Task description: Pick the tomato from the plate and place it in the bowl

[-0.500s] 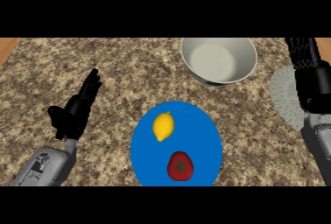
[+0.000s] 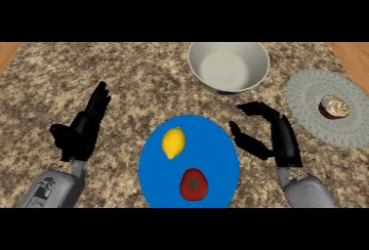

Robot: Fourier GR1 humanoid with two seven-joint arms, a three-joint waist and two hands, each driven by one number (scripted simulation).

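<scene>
The right hand (image 2: 268,134) is seen just beside the right rim of the blue plate (image 2: 155,171), its fingers and thumb spread apart in a curve, nothing held between them. The left hand (image 2: 81,128) is shown at the left of the plate, fingers straight and pointing up, holding nothing.

The tomato (image 2: 193,184) lies on the plate's near part, with a lemon (image 2: 173,142) farther up. The bowl (image 2: 228,66) stands beyond the plate, near the counter's far edge. Bare granite counter (image 2: 137,78) is left between plate and bowl. A grey round mat (image 2: 306,105) with a cupcake (image 2: 334,107) lies at the right.
</scene>
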